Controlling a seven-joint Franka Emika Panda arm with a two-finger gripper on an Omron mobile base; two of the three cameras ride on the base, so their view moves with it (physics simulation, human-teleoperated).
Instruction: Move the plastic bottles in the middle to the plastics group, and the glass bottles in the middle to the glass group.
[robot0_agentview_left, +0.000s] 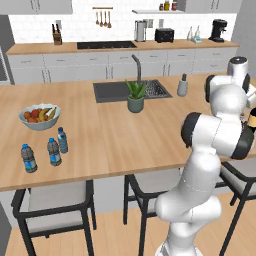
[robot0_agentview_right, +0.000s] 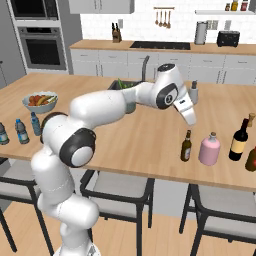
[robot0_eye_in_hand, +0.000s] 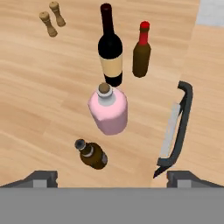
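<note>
The end effector hangs above the wooden desk with its jaws spread wide and nothing between them. The slim amber-brown glass bottle with a narrow neck stands just below it and a little toward the desk's near edge; in the hand view this bottle is the closest thing to the fingertips. It stands upright, so its long axis is vertical. Just beside it is the squat pale-pink glass bottle with a whitish top, and farther right the tall dark wine bottle with a pale label. The label carries no writing that I can read. The small clear plastic water bottles with blue bands stand well apart, near the fruit bowl.
</note>
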